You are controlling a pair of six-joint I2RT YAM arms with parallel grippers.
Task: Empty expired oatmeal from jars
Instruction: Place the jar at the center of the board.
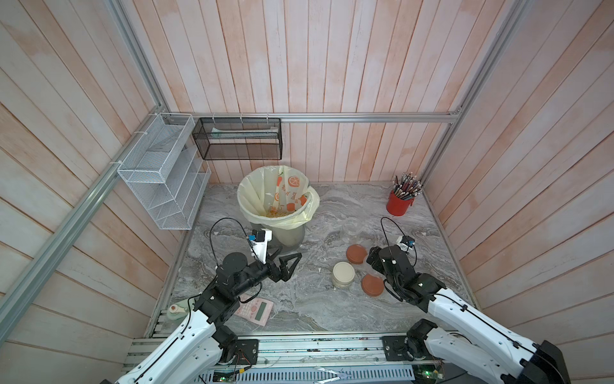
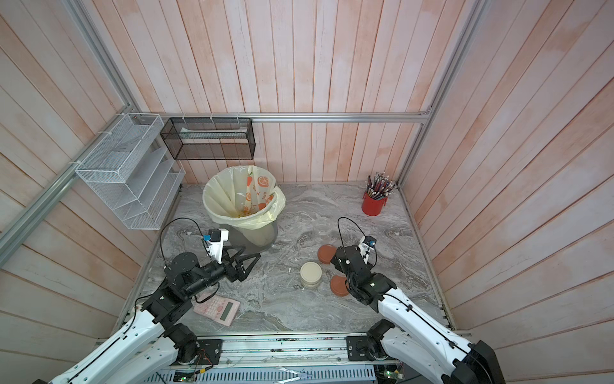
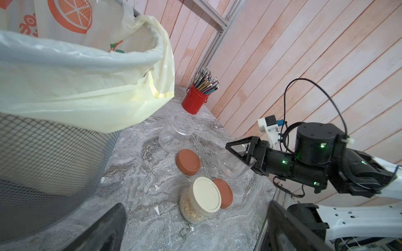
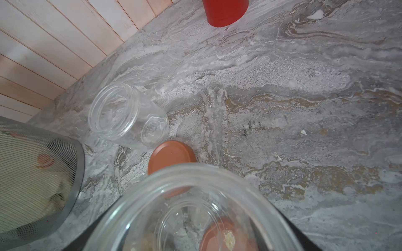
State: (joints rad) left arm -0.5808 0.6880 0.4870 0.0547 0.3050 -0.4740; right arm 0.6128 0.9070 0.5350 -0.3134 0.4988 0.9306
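My right gripper point(image 3: 231, 157) is shut on a clear, lidless jar point(image 4: 191, 208) that hangs tilted just above the table between two loose terracotta lids point(image 1: 356, 254) point(image 1: 372, 285). Only a small clump of oatmeal point(image 4: 229, 239) clings inside it. A second lidless jar point(image 3: 176, 134) stands empty farther back, also seen in both top views point(image 1: 352, 229) point(image 2: 322, 226). The cream-lidded jar point(image 3: 202, 200) stands closed with pale oatmeal point(image 3: 188, 209) in its bottom. My left gripper point(image 1: 287, 262) is open and empty beside the bin point(image 1: 275, 199), left of the jars.
The grey mesh bin has a cream liner with orange print, and yellowish kernels lie at its bottom. A red pencil cup point(image 1: 398, 202) stands at the back right. A pink calculator point(image 1: 254, 311) lies under my left arm. Wire racks point(image 1: 159, 176) hang on the left wall.
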